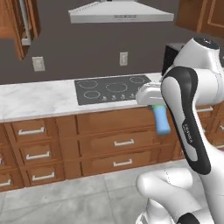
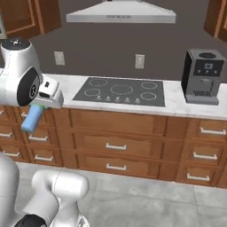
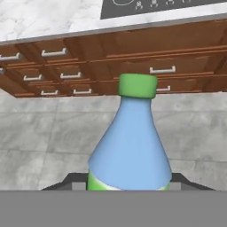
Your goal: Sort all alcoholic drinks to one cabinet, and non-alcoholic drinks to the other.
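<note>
- Counter (image 2: 177, 104): white marble top running L to R over brown drawers (image 2: 116, 146) w/ silver handles; grey tile floor (image 1: 87, 197) below.
- Cooktop (image 2: 119, 91): dark, set into the counter, under a grey hood (image 2: 119, 12) on the dark wall.
- Coffee machine (image 2: 202, 76): grey/black, on the counter right of the cooktop, apart from it.
- Wall cabinets (image 1: 19, 24): brown wood, up at the top corners, partly cut off by the frame edge.
- Arm: white, folded up in front of the drawers.
- Fingers (image 3: 128, 182): closed partway around the middle of the small blue bottle (image 3: 129, 146), one pad each side, gripping it.
- Bottle: light blue, green cap (image 3: 138, 85), held cap-up in the hand in mid-air, in front of the drawers, below counter height, clear of the floor.
</note>
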